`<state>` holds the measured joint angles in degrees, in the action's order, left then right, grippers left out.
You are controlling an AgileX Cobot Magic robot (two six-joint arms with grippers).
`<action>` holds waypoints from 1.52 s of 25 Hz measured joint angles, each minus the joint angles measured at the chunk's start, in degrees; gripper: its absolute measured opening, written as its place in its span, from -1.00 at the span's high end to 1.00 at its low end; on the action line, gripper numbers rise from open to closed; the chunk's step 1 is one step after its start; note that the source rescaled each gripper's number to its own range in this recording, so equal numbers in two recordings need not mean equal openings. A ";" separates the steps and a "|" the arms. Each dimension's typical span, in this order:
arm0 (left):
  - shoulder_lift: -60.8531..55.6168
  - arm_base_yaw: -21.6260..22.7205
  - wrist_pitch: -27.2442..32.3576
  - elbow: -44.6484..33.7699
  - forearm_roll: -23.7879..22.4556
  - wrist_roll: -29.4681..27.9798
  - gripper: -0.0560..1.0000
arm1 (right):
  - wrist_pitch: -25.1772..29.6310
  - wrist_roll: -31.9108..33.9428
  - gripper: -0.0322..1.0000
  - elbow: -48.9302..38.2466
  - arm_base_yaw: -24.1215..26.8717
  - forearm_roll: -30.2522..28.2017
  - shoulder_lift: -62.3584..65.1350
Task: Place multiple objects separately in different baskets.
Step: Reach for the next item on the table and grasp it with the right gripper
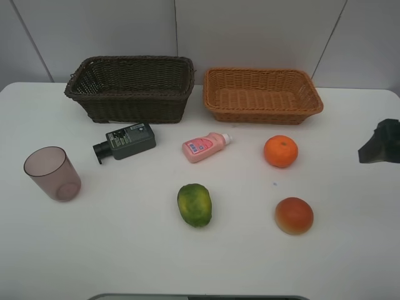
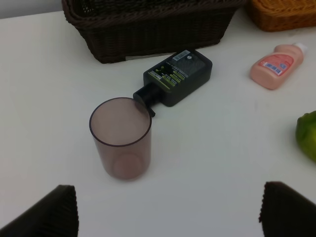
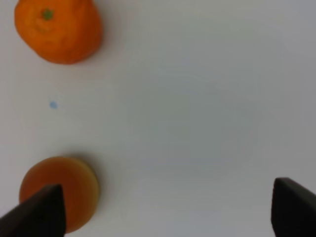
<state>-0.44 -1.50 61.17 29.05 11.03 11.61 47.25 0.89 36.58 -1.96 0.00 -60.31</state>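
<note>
On the white table lie the objects: a mauve cup point(image 1: 52, 173) upright at the left, a dark green-black bottle point(image 1: 125, 142) and a pink bottle point(image 1: 205, 147) on their sides, an orange point(image 1: 280, 151), a green oval fruit point(image 1: 194, 204) and a red-orange fruit point(image 1: 294, 215). Behind them stand the dark brown basket point(image 1: 137, 106) and the orange-tan basket point(image 1: 262, 115), both with nothing inside. My left gripper point(image 2: 168, 212) is open, above the table short of the cup point(image 2: 121, 138). My right gripper point(image 3: 165, 210) is open over bare table, one fingertip overlapping the red-orange fruit point(image 3: 61, 190) in the picture.
The right arm's dark end point(image 1: 380, 144) shows at the right edge of the high view. The left arm does not show in the high view. A small blue speck point(image 3: 53, 104) marks the table between the orange point(image 3: 58, 29) and the red-orange fruit.
</note>
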 joint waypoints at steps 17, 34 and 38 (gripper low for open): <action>0.00 0.00 0.00 0.00 0.00 0.00 -0.98 | -7.18 6.90 -0.63 24.56 -10.35 -4.01 -38.29; 0.00 0.00 0.00 0.00 0.00 0.00 -0.98 | -11.96 22.08 -0.63 27.85 -14.67 -9.00 -51.10; 0.00 0.00 0.00 0.00 0.00 0.00 -0.98 | -13.07 22.27 -0.63 27.90 -14.77 -9.07 -53.40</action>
<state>-0.44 -1.50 61.17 29.05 11.03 11.61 34.19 23.16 64.48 -16.73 -9.07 -113.70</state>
